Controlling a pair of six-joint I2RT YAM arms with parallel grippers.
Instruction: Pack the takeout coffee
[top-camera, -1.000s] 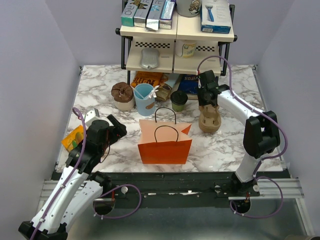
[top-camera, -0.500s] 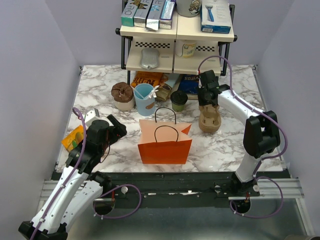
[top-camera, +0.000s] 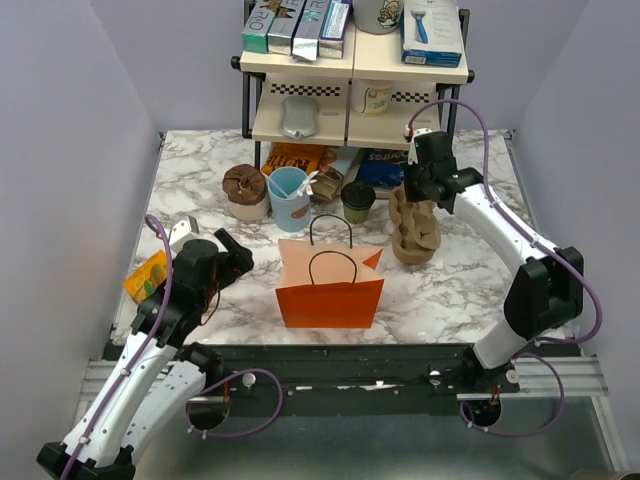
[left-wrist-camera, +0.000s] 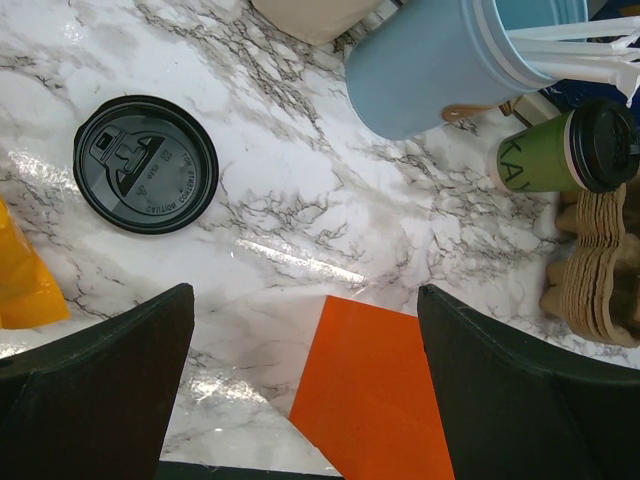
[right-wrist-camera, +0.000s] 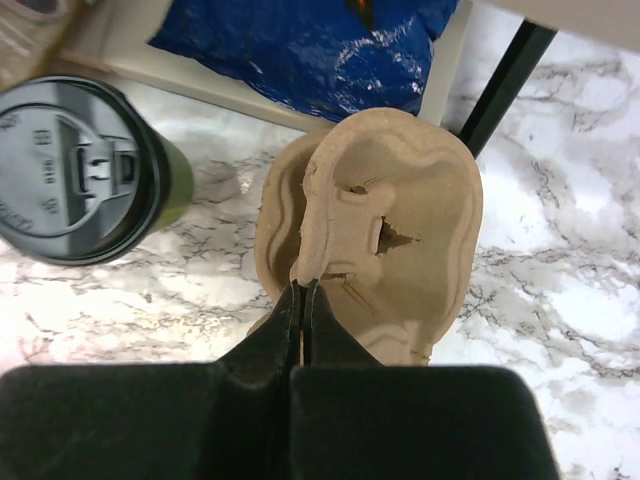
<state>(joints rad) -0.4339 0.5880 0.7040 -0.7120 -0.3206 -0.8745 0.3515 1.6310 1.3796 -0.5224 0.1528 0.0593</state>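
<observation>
The takeout coffee (top-camera: 358, 199) is standing unpacked at frame centre, above the orange bag (top-camera: 330, 300), while the right gripper (right-wrist-camera: 302, 290) is pinching the rim of a pulp carrier (right-wrist-camera: 420, 180).

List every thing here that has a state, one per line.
coffee cup, upright, lid on, not held
orange bag, standing, top open
blue cup, upright, no lid, stirrers inside
loose black lid, lying flat, top up
cup carriers, stacked, top one's rim pinched
left gripper, jaws open, empty
right gripper, jaws shut on the top carrier
</observation>
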